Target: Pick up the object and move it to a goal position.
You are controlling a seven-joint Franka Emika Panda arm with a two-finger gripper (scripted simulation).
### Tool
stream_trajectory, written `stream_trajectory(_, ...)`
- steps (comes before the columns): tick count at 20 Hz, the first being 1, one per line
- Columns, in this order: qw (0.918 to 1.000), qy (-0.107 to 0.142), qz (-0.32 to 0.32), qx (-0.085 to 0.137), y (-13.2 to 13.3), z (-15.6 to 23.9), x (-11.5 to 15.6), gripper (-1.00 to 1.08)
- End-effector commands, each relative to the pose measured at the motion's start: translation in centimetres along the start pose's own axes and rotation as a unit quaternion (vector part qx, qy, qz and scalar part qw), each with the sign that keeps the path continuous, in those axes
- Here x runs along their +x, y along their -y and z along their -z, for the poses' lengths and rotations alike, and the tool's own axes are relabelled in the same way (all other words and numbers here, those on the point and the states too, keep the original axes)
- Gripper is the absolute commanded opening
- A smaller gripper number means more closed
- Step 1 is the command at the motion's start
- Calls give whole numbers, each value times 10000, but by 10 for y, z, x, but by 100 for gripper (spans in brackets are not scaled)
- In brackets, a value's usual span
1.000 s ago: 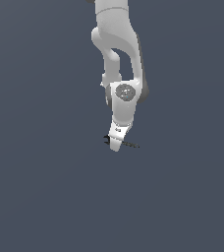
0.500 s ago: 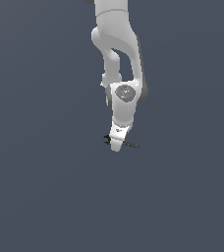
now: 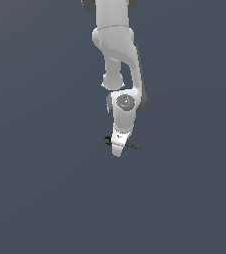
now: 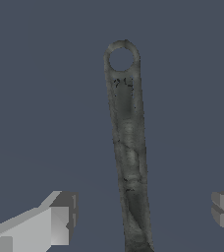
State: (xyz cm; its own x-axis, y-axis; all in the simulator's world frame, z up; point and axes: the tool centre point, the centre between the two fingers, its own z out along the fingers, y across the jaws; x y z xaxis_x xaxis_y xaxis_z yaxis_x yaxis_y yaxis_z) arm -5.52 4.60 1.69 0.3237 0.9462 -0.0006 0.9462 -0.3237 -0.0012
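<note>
The white arm (image 3: 119, 59) reaches straight down to the plain grey worktop (image 3: 40, 198), its gripper (image 3: 117, 149) low over the thin black tool (image 3: 133, 146). In the wrist view the tool (image 4: 127, 147) lies lengthwise between the two fingers (image 4: 55, 221), ring end away. The fingers stand released, well apart on either side, neither touching it. No worktop edge shows.
</note>
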Motion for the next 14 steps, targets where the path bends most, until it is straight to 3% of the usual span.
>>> stream_trajectory(1, 10000, -1, 4, -6, -1, -7, 0, 100)
stream_trajectory(4, 10000, -1, 4, -6, -1, -9, 0, 100)
stream_trajectory(5, 10000, -1, 4, -6, -1, -9, 0, -100)
stream_trajectory(14, 10000, -1, 4, -6, -1, -9, 0, -100)
